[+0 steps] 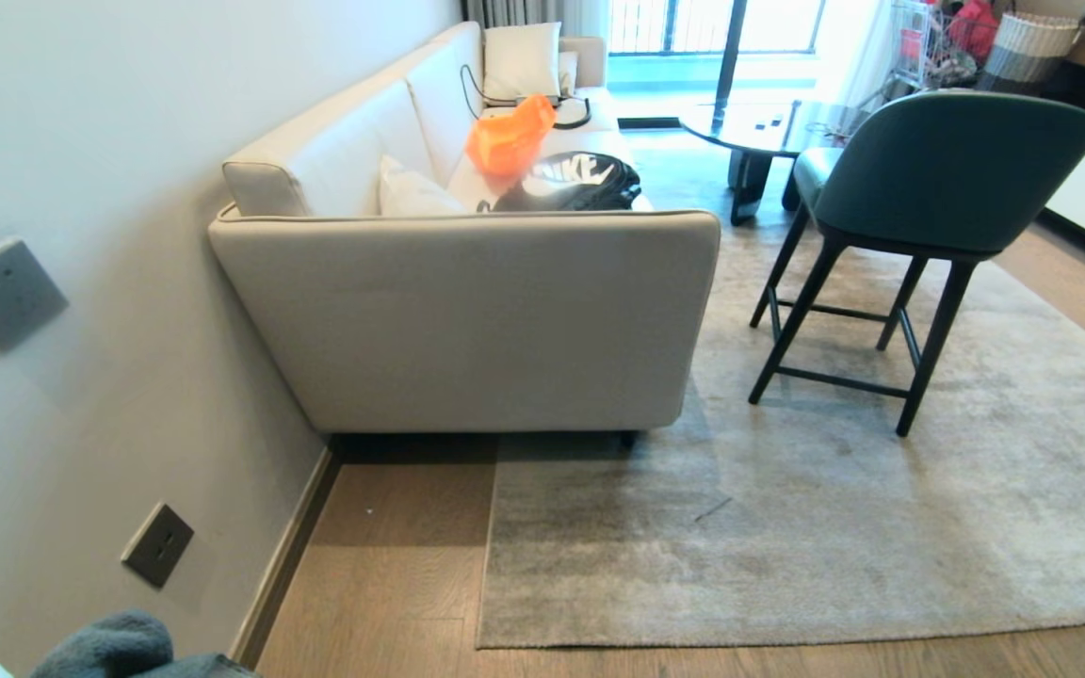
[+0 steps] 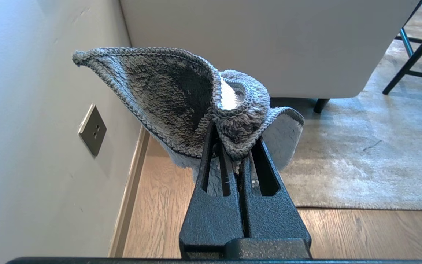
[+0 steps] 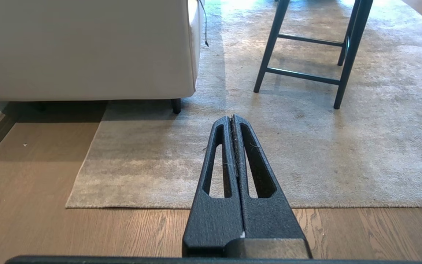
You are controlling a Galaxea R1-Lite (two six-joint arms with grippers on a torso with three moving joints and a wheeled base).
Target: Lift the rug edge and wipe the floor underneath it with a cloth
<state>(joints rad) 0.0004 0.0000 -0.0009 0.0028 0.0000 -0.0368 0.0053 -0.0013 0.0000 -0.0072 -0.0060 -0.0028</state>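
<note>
Left fingers (image 2: 233,146) pinch the cloth (image 2: 181,95) upright; right fingers (image 3: 232,121) closed, empty, above flat rug edge (image 3: 181,205).

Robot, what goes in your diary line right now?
left claw: shut on cloth | right claw: shut, empty | rug edge: flat on floor

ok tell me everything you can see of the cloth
The cloth is a small fluffy microfibre piece, grey with darker patches on one face and paler blue-grey on the other, with a thin stitched hem. It is bunched and pinched in the shut left claw, flaring out above it in mid-air, off the floor.
</note>
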